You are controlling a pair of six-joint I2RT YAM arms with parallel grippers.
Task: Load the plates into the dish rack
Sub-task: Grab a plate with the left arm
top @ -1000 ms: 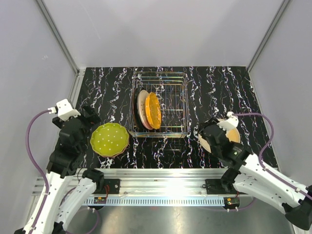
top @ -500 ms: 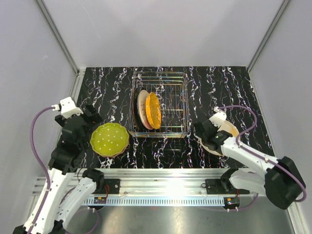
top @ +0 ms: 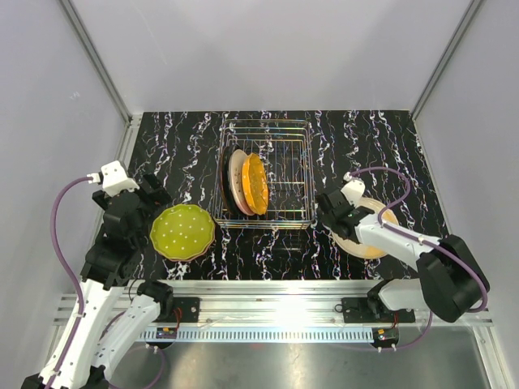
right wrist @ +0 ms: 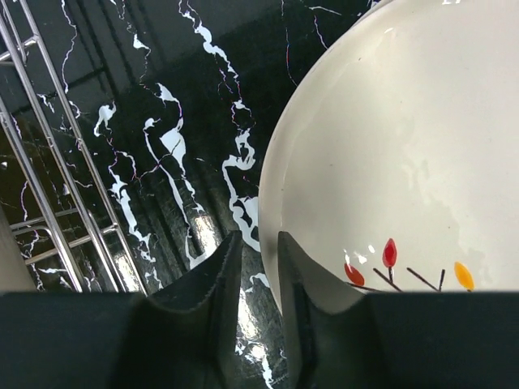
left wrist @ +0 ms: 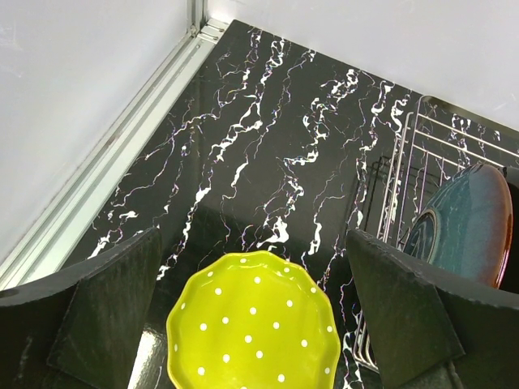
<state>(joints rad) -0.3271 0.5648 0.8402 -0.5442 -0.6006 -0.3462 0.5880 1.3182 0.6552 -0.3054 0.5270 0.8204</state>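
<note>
The dish rack point(top: 268, 128) stands at the table's middle back and holds four plates upright: a blue-green one, a black one point(top: 226, 185), a pale pink one point(top: 238, 185) and an orange one point(top: 255, 183). A yellow-green dotted plate point(top: 182, 232) point(left wrist: 251, 324) lies flat at the front left. My left gripper point(top: 152, 194) point(left wrist: 253, 243) hovers wide open just behind it. A cream plate point(top: 375, 237) point(right wrist: 405, 162) with small red and orange leaves lies at the front right. My right gripper point(top: 334, 212) point(right wrist: 259, 237) straddles its left rim, jaws narrowed, with a slit of table still showing beside the rim.
Rack wires point(right wrist: 40, 178) run close to the left of my right gripper. In the left wrist view the rack point(left wrist: 405, 162) with the blue-green plate point(left wrist: 462, 219) is at the right. A metal rail point(top: 268, 288) borders the table's near edge, and white walls enclose it.
My right arm has swung left and down to the cream plate's left rim, and its jaws have narrowed around it. The left arm has barely shifted.
</note>
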